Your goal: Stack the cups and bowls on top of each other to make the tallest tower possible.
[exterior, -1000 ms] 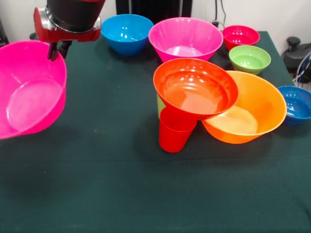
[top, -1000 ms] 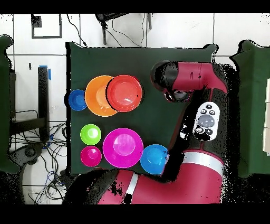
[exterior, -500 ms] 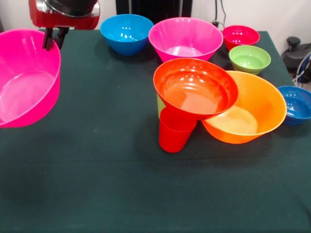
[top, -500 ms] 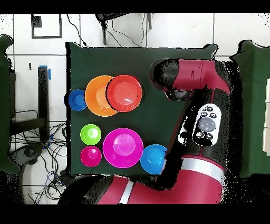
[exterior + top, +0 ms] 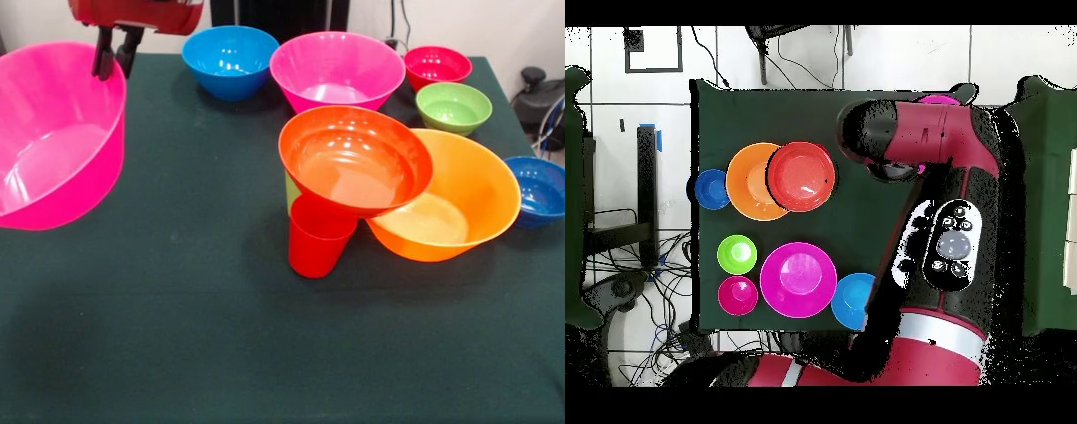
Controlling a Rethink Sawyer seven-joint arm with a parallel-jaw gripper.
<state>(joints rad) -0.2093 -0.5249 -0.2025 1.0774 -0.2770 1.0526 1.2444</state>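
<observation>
My gripper (image 5: 116,55) is shut on the far rim of a big pink bowl (image 5: 53,150), which hangs tilted above the table's left side. In the overhead view my arm (image 5: 915,135) covers that bowl except for a pink sliver (image 5: 940,99). A medium red-orange bowl (image 5: 356,161) leans on the red cup (image 5: 316,240) and on the big orange bowl (image 5: 463,199). The lime green cup (image 5: 290,192) peeks out behind the red cup. From above, the red-orange bowl (image 5: 802,176) overlaps the orange bowl (image 5: 743,185).
Along the far edge stand a light blue bowl (image 5: 229,57), a second big pink bowl (image 5: 335,71), a small magenta-red bowl (image 5: 437,66) and a green bowl (image 5: 453,106). A dark blue bowl (image 5: 538,190) sits at the right edge.
My gripper has risen with the pink bowl and then shifted a little to the right in the front view. The other bowls and cups have not moved.
</observation>
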